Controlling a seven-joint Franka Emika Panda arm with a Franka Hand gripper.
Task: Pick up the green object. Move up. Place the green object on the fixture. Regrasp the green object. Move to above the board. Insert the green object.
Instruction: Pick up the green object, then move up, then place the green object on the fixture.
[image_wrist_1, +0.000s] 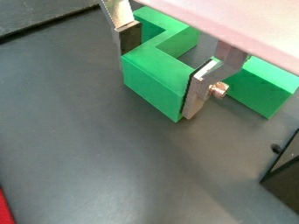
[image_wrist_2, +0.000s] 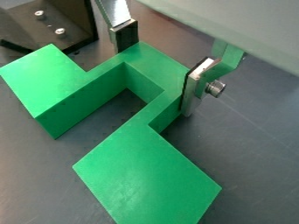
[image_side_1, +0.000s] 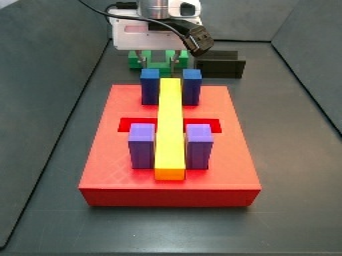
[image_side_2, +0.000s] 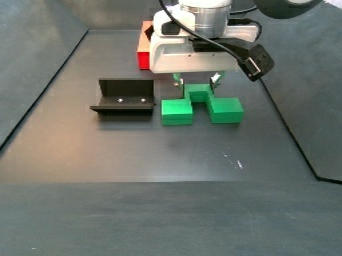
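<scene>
Your gripper (image_side_2: 197, 92) is low over the green block (image_side_2: 201, 106), which lies flat on the dark desk (image_side_2: 160, 200). In both wrist views you can see the two silver fingers (image_wrist_1: 198, 90) standing on either side of the thin middle part of the block (image_wrist_2: 117, 114), with both fingers (image_wrist_2: 200, 85) outside the notch. The jaws are closed on the block, with the pads against the green plastic, so they are squeezing it. The block is shaped like a wide U, with two thick ends and a cut-out between them. The black fixture (image_side_2: 122, 100) sits on the desk just beside the block, apart from it. The red board (image_side_1: 168, 150) lies well in front of the gripper (image_side_1: 163, 52) in a side view, with its blue posts (image_side_1: 151, 84), purple posts (image_side_1: 201, 145) and long yellow bar (image_side_1: 170, 125) on top. In that view the green block (image_side_1: 142, 67) peeks out behind the board, under the gripper.
</scene>
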